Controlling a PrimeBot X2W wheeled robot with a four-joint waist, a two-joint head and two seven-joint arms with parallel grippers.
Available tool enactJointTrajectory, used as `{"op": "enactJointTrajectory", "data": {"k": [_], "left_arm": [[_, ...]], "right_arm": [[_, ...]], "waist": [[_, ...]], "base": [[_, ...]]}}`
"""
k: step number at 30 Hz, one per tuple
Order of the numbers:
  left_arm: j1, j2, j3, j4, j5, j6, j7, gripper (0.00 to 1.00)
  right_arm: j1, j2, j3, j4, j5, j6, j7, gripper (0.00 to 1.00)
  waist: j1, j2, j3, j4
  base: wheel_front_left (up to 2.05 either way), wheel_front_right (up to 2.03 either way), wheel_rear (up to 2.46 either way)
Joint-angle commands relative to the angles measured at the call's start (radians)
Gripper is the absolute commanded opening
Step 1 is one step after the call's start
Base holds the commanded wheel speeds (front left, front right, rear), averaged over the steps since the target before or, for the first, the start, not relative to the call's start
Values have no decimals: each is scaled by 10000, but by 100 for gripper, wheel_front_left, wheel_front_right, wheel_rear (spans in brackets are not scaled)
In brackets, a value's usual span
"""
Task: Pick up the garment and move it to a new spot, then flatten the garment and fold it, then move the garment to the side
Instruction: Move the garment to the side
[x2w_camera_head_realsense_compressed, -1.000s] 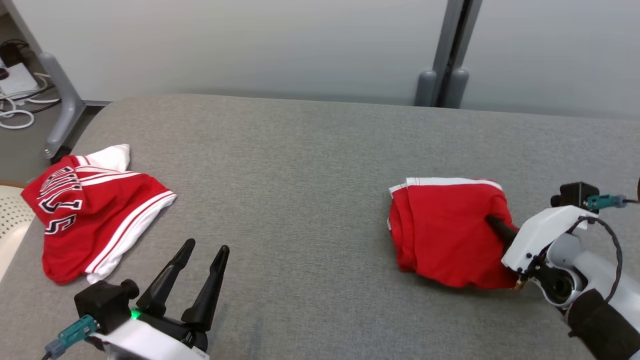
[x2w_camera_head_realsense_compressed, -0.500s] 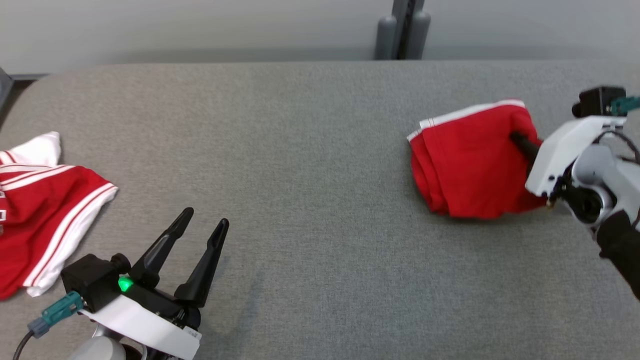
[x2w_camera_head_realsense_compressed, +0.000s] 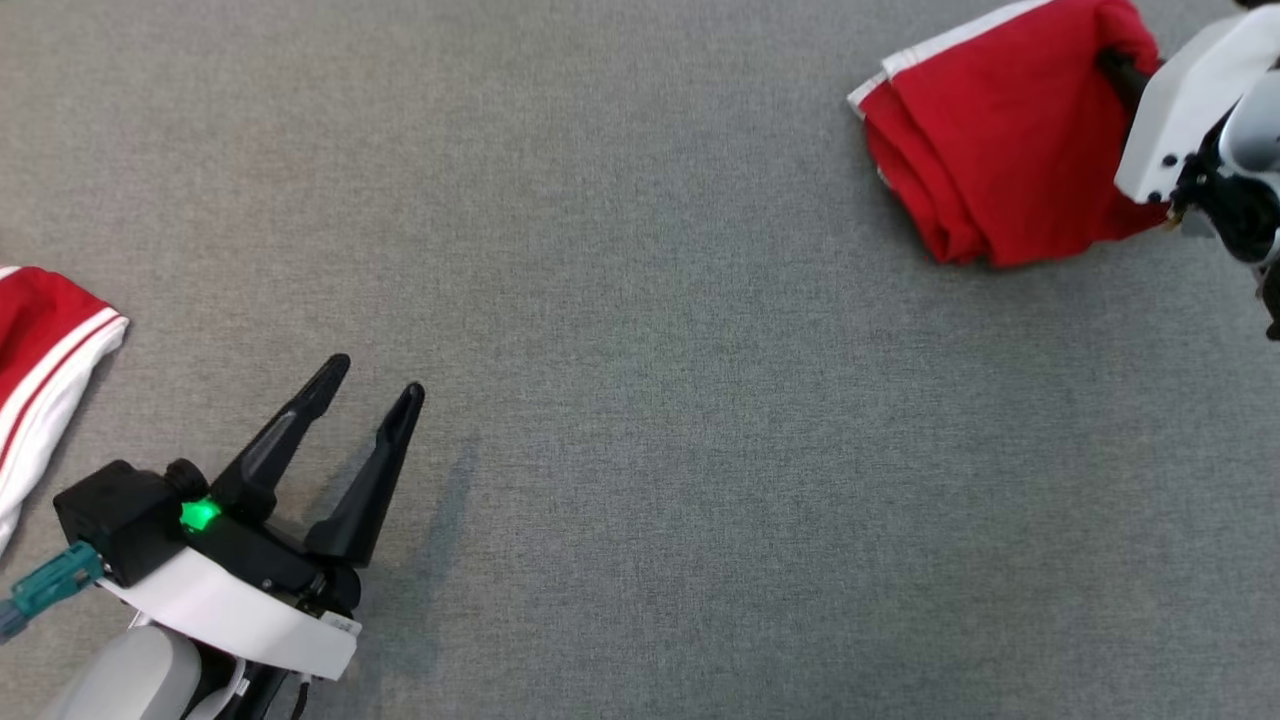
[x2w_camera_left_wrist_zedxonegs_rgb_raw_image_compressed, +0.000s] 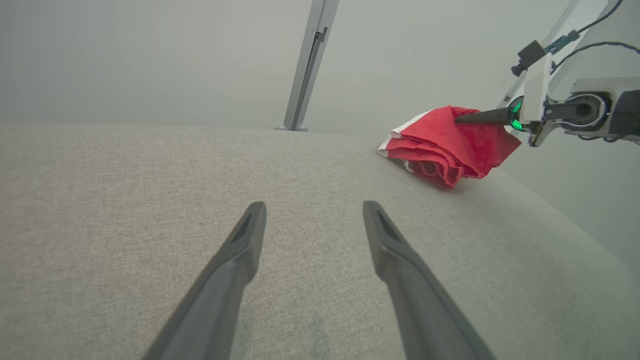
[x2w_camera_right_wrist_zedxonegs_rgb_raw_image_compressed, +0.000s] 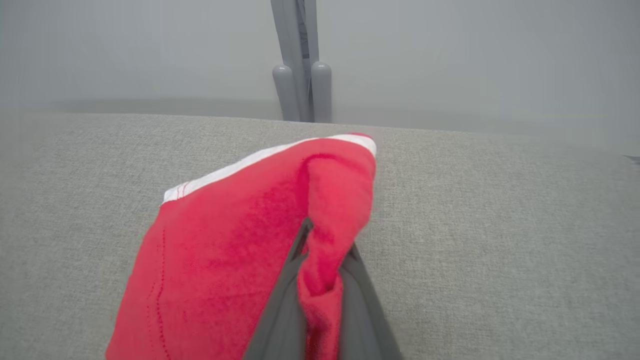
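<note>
- My right claw is clamped on the red garment. In the right wrist view a pinch of red cloth is squeezed between its two dark fingers.
- In the head view the garment is at about one o'clock. It is a bundle of several layers with a white band along its far edge.
- My left claw, at about eight o'clock, has its fingers wide apart and holds nothing. It hangs low over the bare grey padded table.
- The bundle looks layered and compact, so I judge the flattening and folding to be done. This looks like the last step, carrying the garment to the side.
- In the left wrist view the table's right edge falls away just beyond the bundle, so I judge it is already close to the side.
- By my reckoning, what is left is to lay it down and let go without dragging the layers apart.
- Another red-and-white cloth lies at nine o'clock. The frame cuts it off, so I cannot tell what it is or how it lies.
- In the head view my right fingers are buried in the cloth, and the arm behind them runs off the edge at three o'clock.
- The pinched end is lifted, but I cannot tell whether the underside of the bundle touches the table or hangs just above it.
- How tidy the lower layers are is hidden under the top one.
</note>
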Motion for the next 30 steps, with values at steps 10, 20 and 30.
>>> {"op": "enactJointTrajectory", "data": {"k": [10,20,30], "left_arm": [[-316,77,190,-37,38,-175,-94,100],[-207,-75,111,80,31,-207,-95,100],[-149,-174,6,150,7,-144,-102,100]], "right_arm": [[-957,318,225,894,-751,0,485,0],[-1115,395,263,1397,-1296,0,463,0],[-1113,337,120,1516,-1758,0,657,0]], "waist": [[0,0,566,-42],[0,0,376,-100],[0,0,96,-121]], "base": [[0,0,0],[0,0,0],[0,0,0]]}}
